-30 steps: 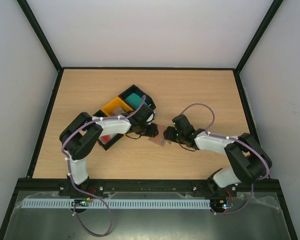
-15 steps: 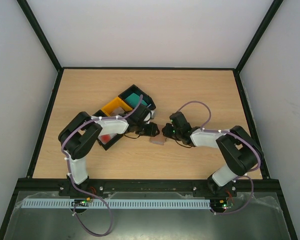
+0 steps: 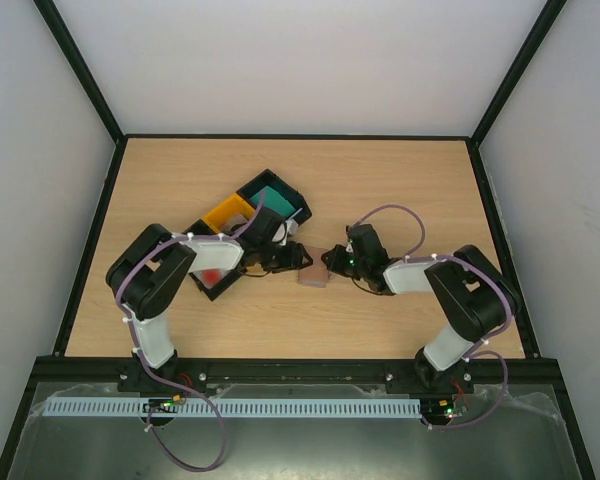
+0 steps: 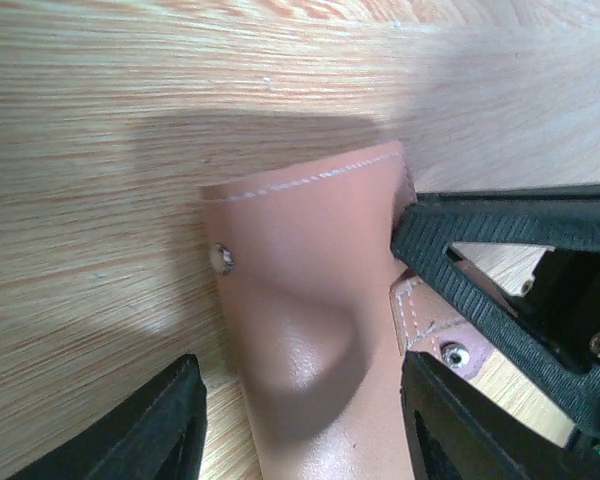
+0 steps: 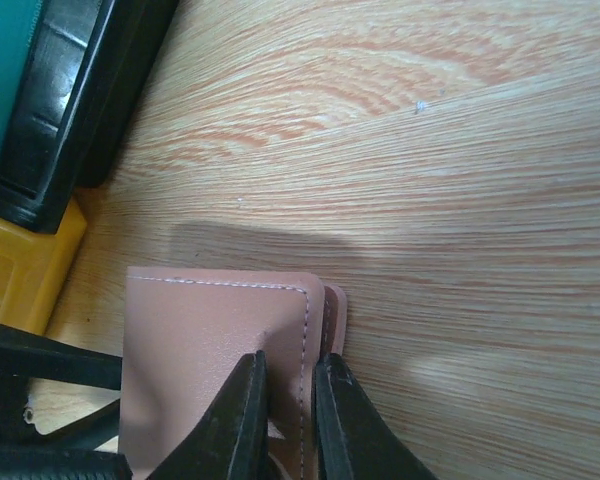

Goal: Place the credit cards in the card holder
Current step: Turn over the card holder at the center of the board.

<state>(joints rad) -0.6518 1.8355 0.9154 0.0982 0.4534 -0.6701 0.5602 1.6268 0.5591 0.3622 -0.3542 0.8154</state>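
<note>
The pinkish-brown card holder lies folded on the wooden table between my two grippers. My right gripper is shut on the stitched edge of its top flap. My left gripper is open, with one finger on each side of the card holder and a gap on the left side. In the left wrist view the right gripper's ribbed fingers pinch the holder's right edge. Teal credit cards sit in a black tray, and red-and-white credit cards sit in another tray under the left arm.
A black tray, a yellow tray and a second black tray stand in a row just left of the holder. The black tray's wall and the yellow tray are close to my right gripper.
My right gripper moved left onto the card holder and shut on its flap edge. My left gripper opened wider around the holder, and its arm shifted a little.
</note>
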